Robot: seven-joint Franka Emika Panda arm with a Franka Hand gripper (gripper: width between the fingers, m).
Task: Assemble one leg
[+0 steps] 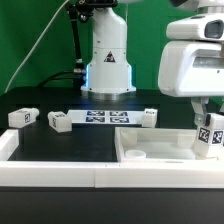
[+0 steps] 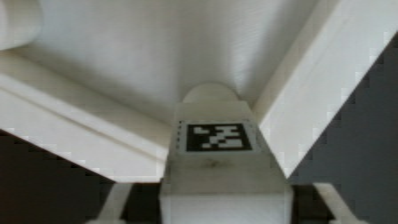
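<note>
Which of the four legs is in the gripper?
The leg at the exterior view's right, held upright over the panel; the other three lie on the table.

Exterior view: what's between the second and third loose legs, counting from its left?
The marker board lies flat between the second leg and third leg; the exterior view shows it.

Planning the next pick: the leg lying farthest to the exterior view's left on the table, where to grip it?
Probably its middle, from straight above, closing across the short width: that leg lies flat on the table, apart from its neighbour. The hand holds another leg now.
</note>
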